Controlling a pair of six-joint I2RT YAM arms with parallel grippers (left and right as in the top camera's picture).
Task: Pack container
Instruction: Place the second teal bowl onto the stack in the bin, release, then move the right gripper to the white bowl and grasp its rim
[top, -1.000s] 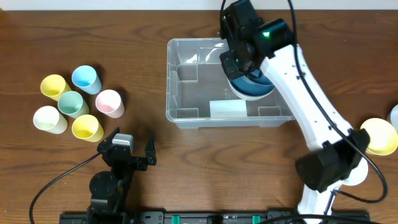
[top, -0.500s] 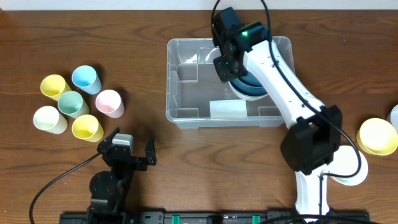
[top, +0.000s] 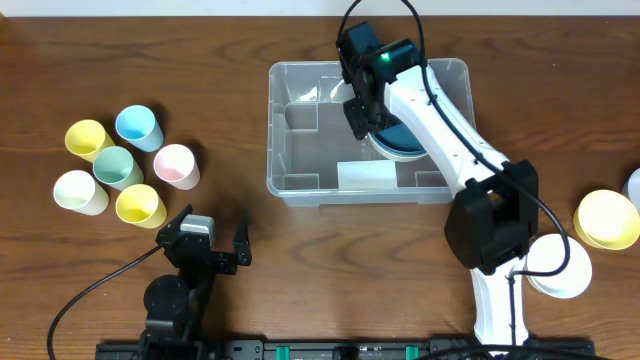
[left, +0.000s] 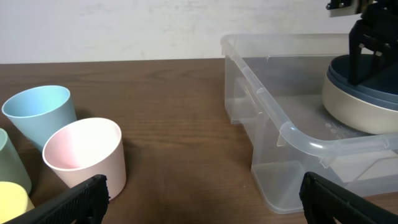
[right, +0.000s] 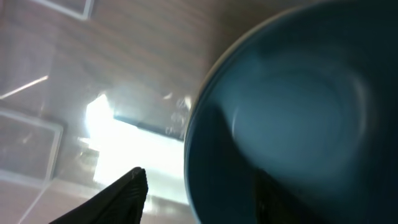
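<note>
The container (top: 300, 150), a big clear rectangular bin, stands at mid-table. A blue bowl (top: 408, 140), nested in a cream one, lies in its right half. My right gripper (top: 362, 112) reaches down into the bin at the bowl's left rim. In the right wrist view the gripper (right: 199, 199) is open, one finger (right: 121, 199) outside the bowl (right: 298, 112) with a gap to the rim, the other inside it. My left gripper (top: 215, 250) rests open near the front edge. The left wrist view shows the bin (left: 273, 124) and bowls (left: 360, 106) ahead.
Several pastel cups (top: 120, 165) cluster at the left; a pink cup (left: 84, 155) and a blue one (left: 40, 112) stand close to my left gripper (left: 202, 199). A yellow bowl (top: 607, 218) and a white one (top: 560, 268) sit at the right edge.
My right gripper has gone from shut on the bowl's rim to open. It has shifted down inside the bin. The left arm has not moved.
</note>
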